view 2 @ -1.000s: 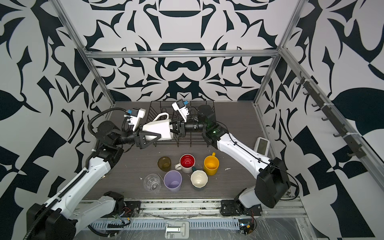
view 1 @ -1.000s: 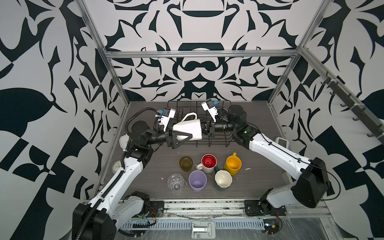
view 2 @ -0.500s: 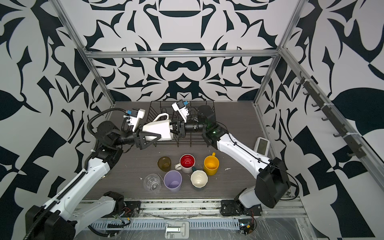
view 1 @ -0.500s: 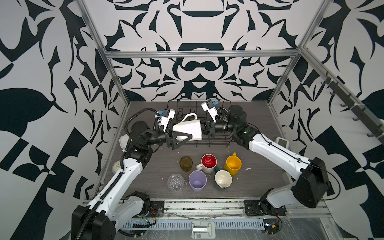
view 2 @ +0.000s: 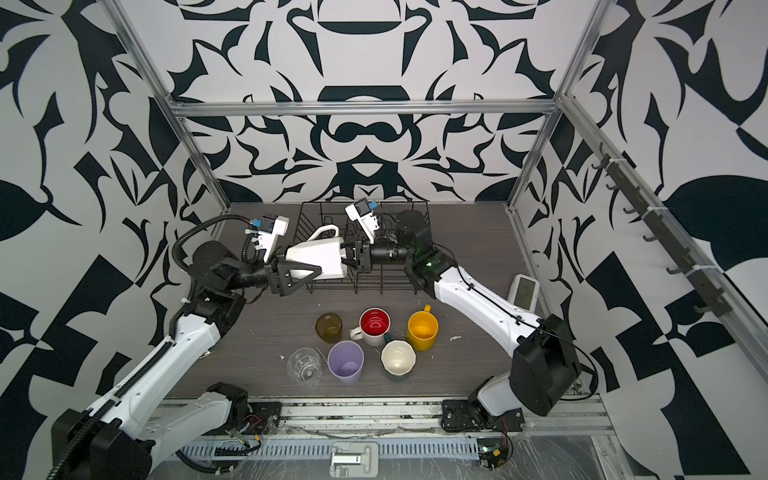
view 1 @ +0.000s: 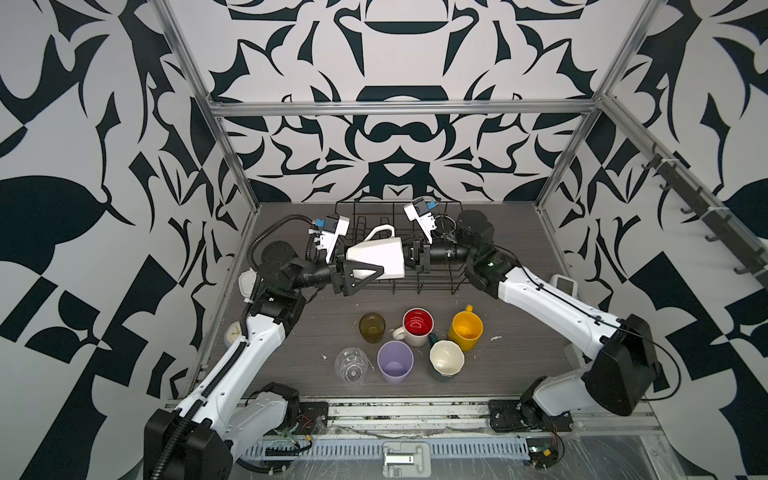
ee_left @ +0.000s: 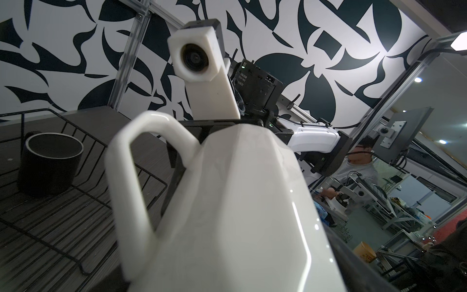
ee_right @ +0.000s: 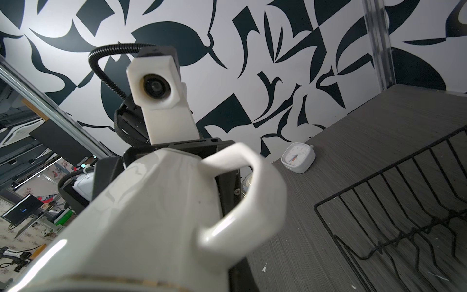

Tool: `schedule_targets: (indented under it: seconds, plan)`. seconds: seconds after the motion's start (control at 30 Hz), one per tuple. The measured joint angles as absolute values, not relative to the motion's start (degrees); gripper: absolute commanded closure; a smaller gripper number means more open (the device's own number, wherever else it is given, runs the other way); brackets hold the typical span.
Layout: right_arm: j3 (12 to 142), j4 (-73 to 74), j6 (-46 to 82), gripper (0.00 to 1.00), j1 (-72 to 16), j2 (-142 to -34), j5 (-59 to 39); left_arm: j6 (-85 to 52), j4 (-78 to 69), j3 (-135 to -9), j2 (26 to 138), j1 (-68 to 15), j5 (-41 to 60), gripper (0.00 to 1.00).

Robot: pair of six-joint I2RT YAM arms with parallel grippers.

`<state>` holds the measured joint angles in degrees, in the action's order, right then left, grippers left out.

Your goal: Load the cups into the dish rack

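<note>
Right claw is pinched on the rim of the white mug. Left claw straddles its base, and I cannot tell if it grips. The mug hangs sideways by the dish rack. One black mug sits racked, and six cups wait on the counter.

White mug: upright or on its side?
On its side: the white mug hangs level above the table, handle uppermost.

Cups crowd near centre; table open left and right. White mug hangs over dish rack near-left; black mug inside, probably far-right.
</note>
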<state>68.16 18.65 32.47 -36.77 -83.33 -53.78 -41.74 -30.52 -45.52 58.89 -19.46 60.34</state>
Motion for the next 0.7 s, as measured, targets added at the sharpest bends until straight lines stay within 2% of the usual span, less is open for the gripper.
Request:
schedule_targets:
  seconds: [0.13,0.23,0.33,0.5,0.7]
  plan:
    - [68.2,18.7,32.8,1.00,-36.8,-83.4,-53.8,-41.8,-30.6,-45.5,58.9,-19.4,60.4,0.57]
    - [68.2,18.8,32.9,1.00,-36.8,-83.5,-53.9,-41.8,-30.6,-45.5,58.9,-19.4,60.4,0.74]
    - [68.2,18.8,32.8,1.00,-36.8,-83.7,-53.8,-41.8,-30.5,-45.5,58.9,-19.3,60.4,0.85]
    - [68.7,17.1,32.5,1.00,-36.7,-83.7,-53.7,-42.0,-29.8,-45.6,58.9,-19.3,60.4,1.00]
    - [68.7,16.7,32.6,1.00,-36.7,-83.7,-53.5,-42.0,-29.2,-45.6,58.8,-19.1,60.3,1.00]
